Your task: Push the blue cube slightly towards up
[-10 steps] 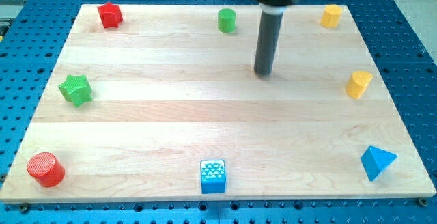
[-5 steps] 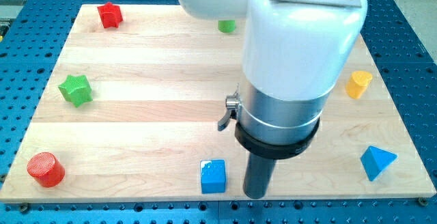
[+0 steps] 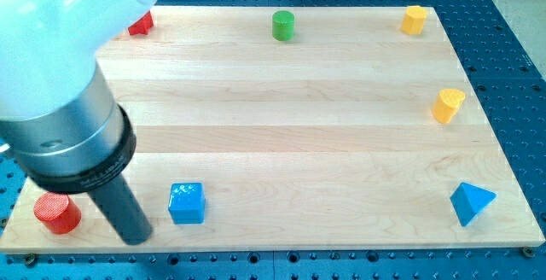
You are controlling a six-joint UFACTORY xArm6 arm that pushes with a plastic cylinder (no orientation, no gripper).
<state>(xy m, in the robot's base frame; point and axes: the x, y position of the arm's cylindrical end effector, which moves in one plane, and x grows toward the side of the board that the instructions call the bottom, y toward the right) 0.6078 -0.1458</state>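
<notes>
Hovering left of blue cube [image 3: 187, 203]: my tip [image 3: 136, 238]

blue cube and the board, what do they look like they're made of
Blue cube: probably plastic, glossy, with light glinting off its top. Board: pale wood, apparently matte, shown by long grain lines and plank seams running across it.
</notes>
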